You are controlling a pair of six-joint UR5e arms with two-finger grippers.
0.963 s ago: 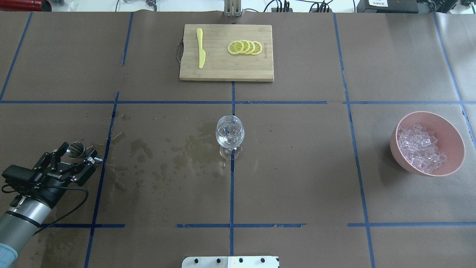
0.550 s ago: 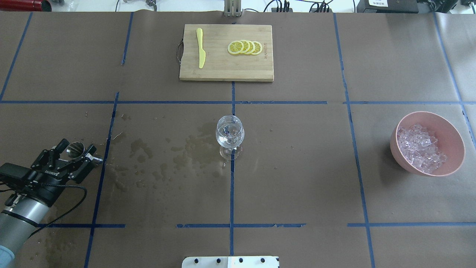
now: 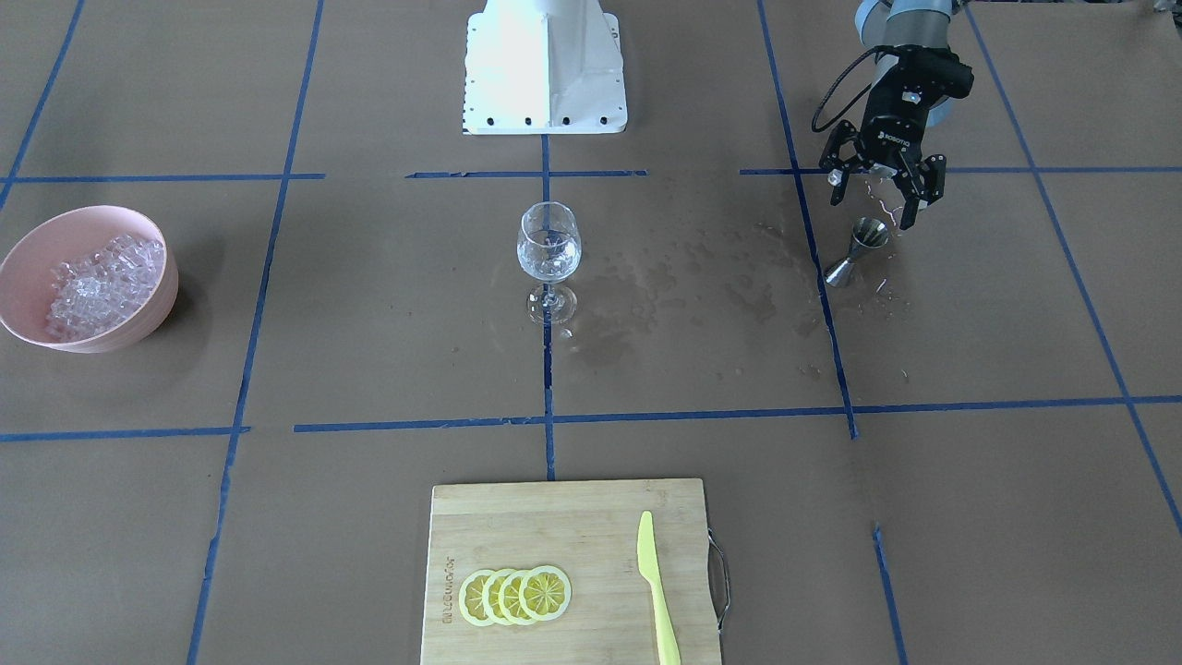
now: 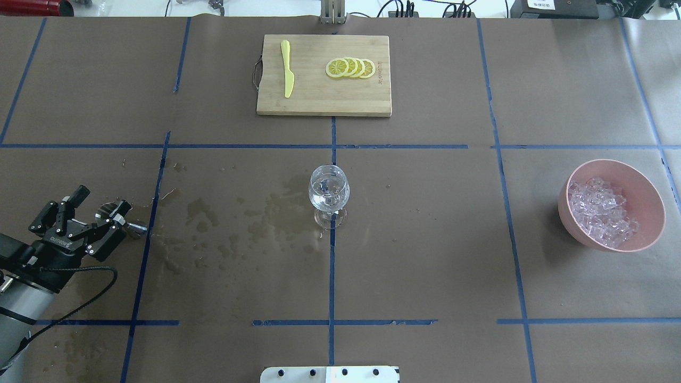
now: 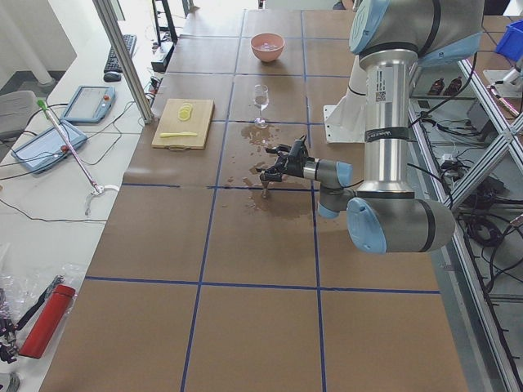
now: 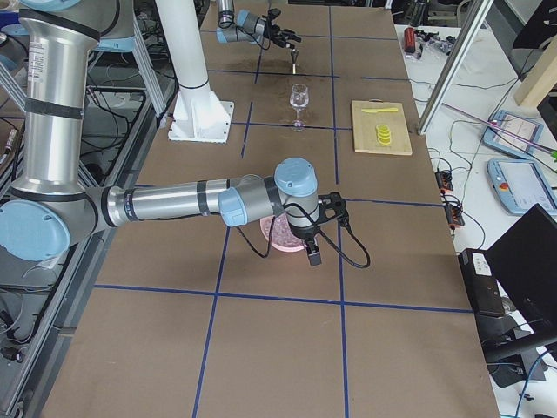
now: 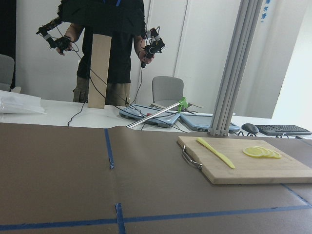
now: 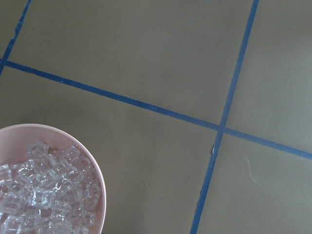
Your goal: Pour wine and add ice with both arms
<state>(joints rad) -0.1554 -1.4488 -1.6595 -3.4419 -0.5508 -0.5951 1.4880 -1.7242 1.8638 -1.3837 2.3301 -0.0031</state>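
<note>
A stemmed wine glass (image 4: 329, 192) with clear liquid stands at the table's middle and also shows in the front view (image 3: 548, 242). The ice (image 4: 601, 213) is heaped in a pink bowl (image 4: 641, 178) at the right. A steel jigger (image 4: 105, 215) stands upright on the table at the left. My left gripper (image 4: 102, 198) is open and empty, just behind the jigger (image 3: 859, 247) and apart from it. My right gripper (image 6: 312, 254) hangs over the bowl's edge in the exterior right view only; it is open. Its wrist view shows the ice (image 8: 44, 195) below.
A wooden cutting board (image 4: 319, 103) at the far middle carries a yellow knife (image 4: 288, 69) and several lemon slices (image 4: 351, 68). Wet spill marks (image 4: 234, 223) lie between the jigger and the glass. The white base block (image 3: 545, 65) sits at my edge.
My left gripper has risen, away from the jigger it stood around. The jigger stays upright on the table. The glass and bowl have not moved.
</note>
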